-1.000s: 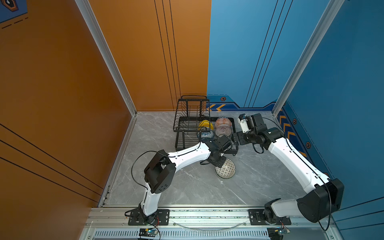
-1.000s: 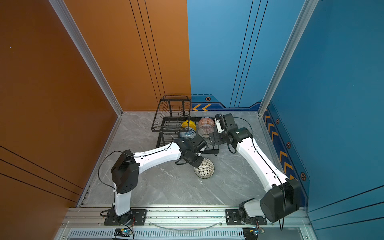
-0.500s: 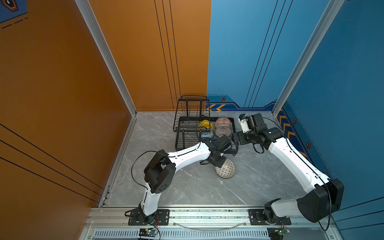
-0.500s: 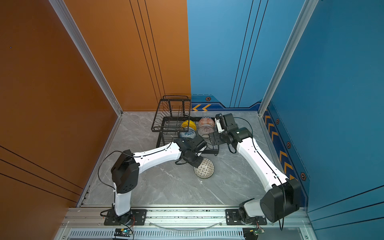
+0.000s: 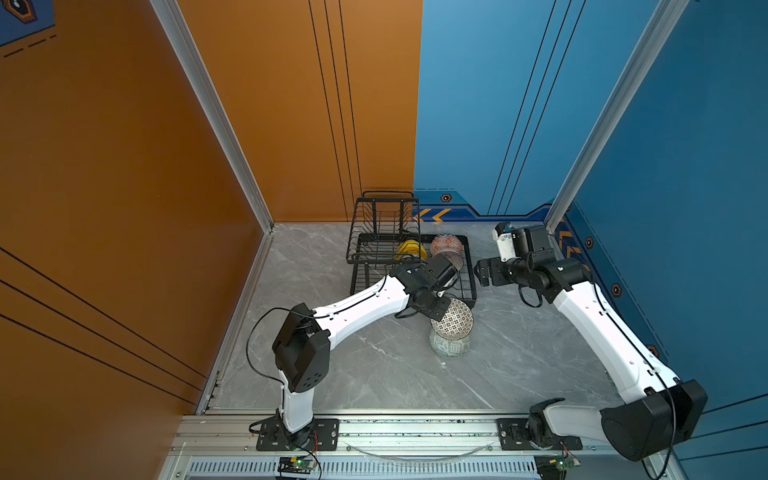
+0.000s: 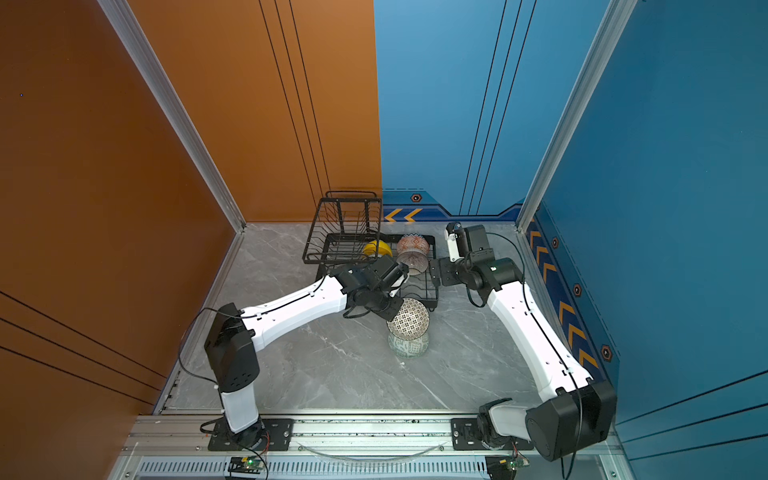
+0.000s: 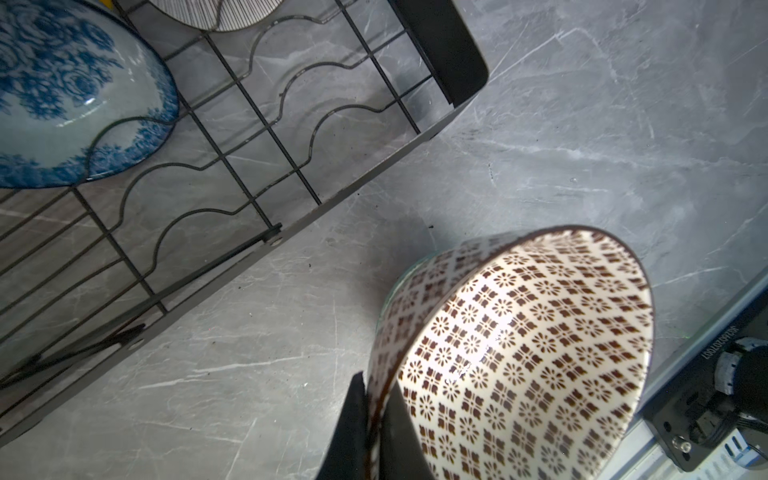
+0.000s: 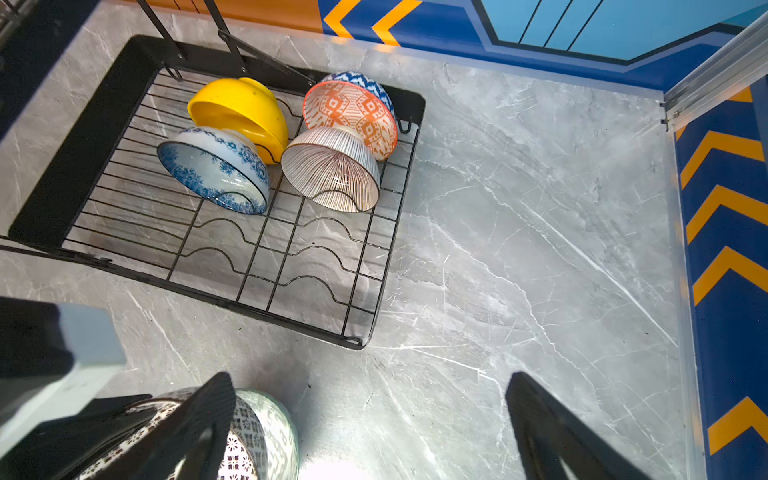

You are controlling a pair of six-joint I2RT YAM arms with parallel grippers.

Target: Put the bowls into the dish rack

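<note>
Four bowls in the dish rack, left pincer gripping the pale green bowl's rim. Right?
No: the left pincer grips the black-white geometric bowl by its rim, as the left wrist view shows; the pale green bowl is ungripped.

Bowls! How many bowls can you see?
6. Four stand in the black wire dish rack: plain yellow bowl, orange-white patterned bowl, blue-white floral bowl, pink-lined bowl. The left gripper holds the black-white geometric bowl, tilted, over the pale green patterned bowl on the grey table.

Bright, even overhead light; soft shadows on the bench (image 5: 374,374). Close fingers (image 8: 208,415) blur; small glare on the blue floral bowl (image 7: 75,95).
</note>
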